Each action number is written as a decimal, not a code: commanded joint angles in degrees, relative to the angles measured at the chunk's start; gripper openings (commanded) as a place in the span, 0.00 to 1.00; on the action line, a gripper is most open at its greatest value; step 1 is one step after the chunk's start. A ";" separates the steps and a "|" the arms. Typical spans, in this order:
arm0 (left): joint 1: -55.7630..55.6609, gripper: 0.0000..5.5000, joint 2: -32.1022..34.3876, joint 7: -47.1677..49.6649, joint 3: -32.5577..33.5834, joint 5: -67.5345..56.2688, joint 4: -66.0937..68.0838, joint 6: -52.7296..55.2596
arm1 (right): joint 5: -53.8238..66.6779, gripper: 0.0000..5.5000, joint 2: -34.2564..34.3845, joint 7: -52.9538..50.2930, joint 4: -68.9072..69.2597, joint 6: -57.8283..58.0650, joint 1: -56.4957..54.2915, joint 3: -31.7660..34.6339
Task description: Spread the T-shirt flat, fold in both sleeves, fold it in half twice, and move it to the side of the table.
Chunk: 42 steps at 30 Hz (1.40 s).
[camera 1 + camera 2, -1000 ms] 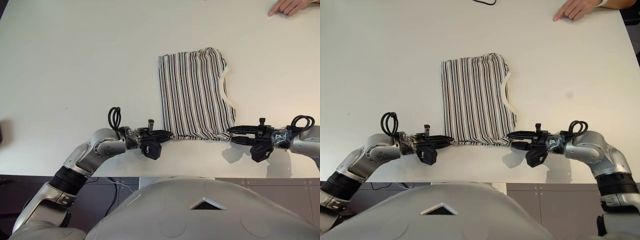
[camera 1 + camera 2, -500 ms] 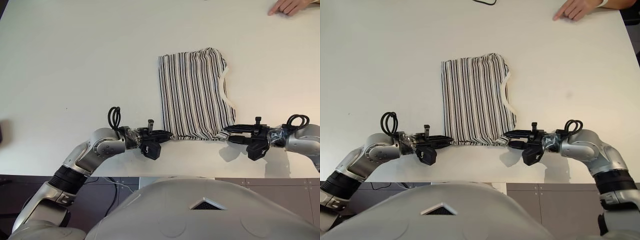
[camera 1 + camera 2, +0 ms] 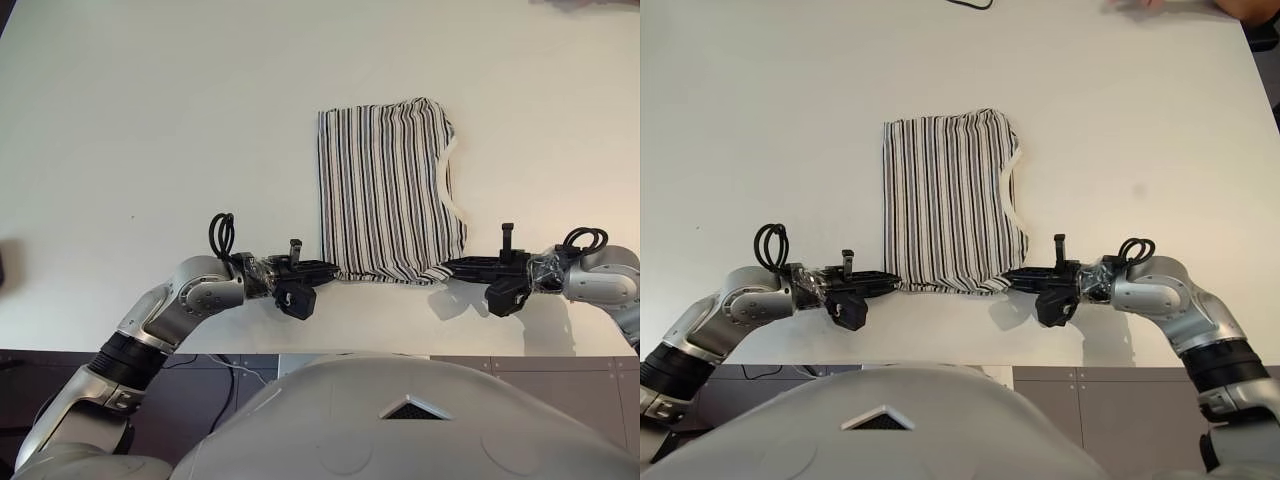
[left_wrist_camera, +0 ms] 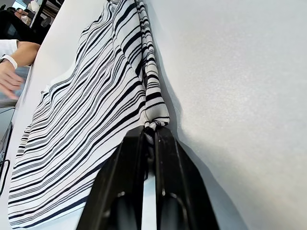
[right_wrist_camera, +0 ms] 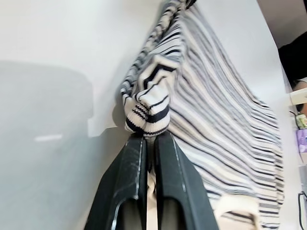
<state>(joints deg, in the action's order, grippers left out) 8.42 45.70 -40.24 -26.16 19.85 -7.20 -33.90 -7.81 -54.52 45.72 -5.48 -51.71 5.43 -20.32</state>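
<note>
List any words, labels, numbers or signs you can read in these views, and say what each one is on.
No readable text in any view.
The striped T-shirt shows stripes only, with no print or tag visible.
The white table has no markings.
The left gripper and right gripper, each shut on a near corner of the shirt, show no legible label.

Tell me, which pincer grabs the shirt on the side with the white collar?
The right pincer. It pinches the T-shirt's near corner below the white collar; the left pincer holds the plain striped corner.
</note>
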 commanded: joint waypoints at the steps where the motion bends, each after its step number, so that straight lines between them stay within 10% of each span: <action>1: 4.53 0.02 3.45 -2.00 2.63 -4.19 -4.96 2.65 | 7.33 0.02 -4.32 3.28 7.55 4.22 2.22 1.22; 14: 21.77 0.02 6.39 -0.99 19.34 -28.31 -33.11 22.24 | 42.19 0.02 -21.18 10.53 32.67 36.22 11.27 18.70; 25: -14.42 0.02 -4.02 -12.35 14.15 -40.24 -6.74 41.78 | 32.82 0.02 8.90 18.84 -2.69 63.63 -33.47 1.31; 42: -36.34 0.09 -22.17 -12.94 13.37 -27.81 45.02 28.52 | 12.56 0.07 26.60 17.61 -39.54 50.76 -43.94 0.69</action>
<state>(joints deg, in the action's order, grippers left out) -25.84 24.81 -55.56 -13.72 -9.74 35.01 -3.41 6.79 -28.89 65.33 -42.96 0.80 -37.04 -20.54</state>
